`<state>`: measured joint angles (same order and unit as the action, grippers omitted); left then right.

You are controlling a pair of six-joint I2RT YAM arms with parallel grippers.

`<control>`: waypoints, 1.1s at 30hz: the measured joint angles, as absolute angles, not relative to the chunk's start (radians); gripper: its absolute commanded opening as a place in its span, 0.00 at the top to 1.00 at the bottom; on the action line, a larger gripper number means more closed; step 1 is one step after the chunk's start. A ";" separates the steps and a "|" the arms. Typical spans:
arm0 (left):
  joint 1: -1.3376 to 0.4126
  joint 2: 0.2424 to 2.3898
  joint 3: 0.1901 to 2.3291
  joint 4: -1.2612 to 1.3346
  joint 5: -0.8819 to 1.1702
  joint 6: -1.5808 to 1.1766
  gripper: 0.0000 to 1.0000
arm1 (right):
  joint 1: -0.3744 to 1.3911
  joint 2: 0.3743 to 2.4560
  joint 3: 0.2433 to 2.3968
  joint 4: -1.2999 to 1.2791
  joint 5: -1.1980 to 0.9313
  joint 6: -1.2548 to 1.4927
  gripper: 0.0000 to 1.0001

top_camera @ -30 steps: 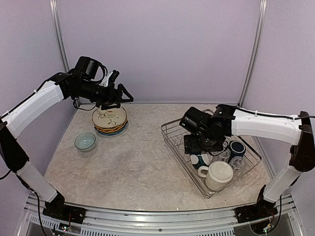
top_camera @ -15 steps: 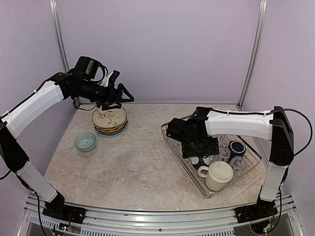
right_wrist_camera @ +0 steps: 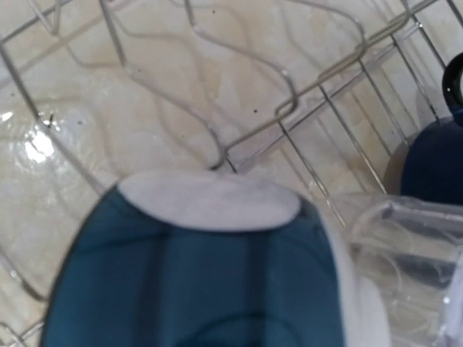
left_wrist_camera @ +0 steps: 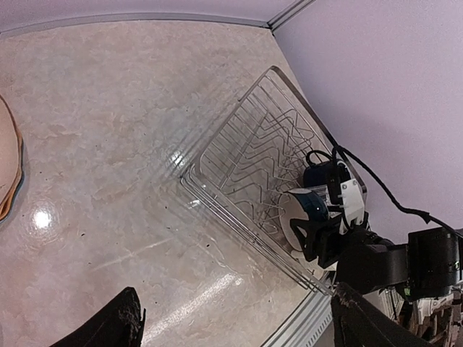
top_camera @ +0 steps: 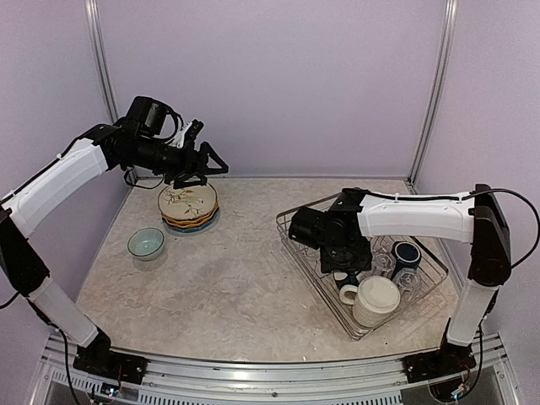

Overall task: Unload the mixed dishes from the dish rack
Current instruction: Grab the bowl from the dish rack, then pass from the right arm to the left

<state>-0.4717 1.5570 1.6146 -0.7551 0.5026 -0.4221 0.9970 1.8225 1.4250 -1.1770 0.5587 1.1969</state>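
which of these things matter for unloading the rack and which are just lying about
Job: dish rack, dark-blue bowl, clear glass, navy mug, large cream mug, stacked plates, pale bowl.
Just there: table, corner posts, front rail.

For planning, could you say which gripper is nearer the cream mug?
Right: right gripper in the dish rack, beside the cream mug; left gripper far off, by the plates.

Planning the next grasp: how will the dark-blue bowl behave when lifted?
The dark-blue bowl looks glazed, so probably rigid, breakable, slippery. It seems propped on edge in the dish rack wires, so it may roll or tip once freed. The clear glass beside it could get knocked.
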 measured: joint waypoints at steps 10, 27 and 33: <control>-0.443 1.558 1.615 -0.754 0.526 -0.430 0.15 | 1.002 1.740 1.414 -1.154 0.551 1.178 0.63; -0.432 1.567 1.610 -0.748 0.521 -0.440 0.14 | 0.949 1.317 1.151 -0.788 0.467 0.951 0.87; -0.483 1.596 1.608 -0.743 0.527 -0.443 0.14 | 0.881 1.185 1.017 -0.620 0.389 0.868 0.86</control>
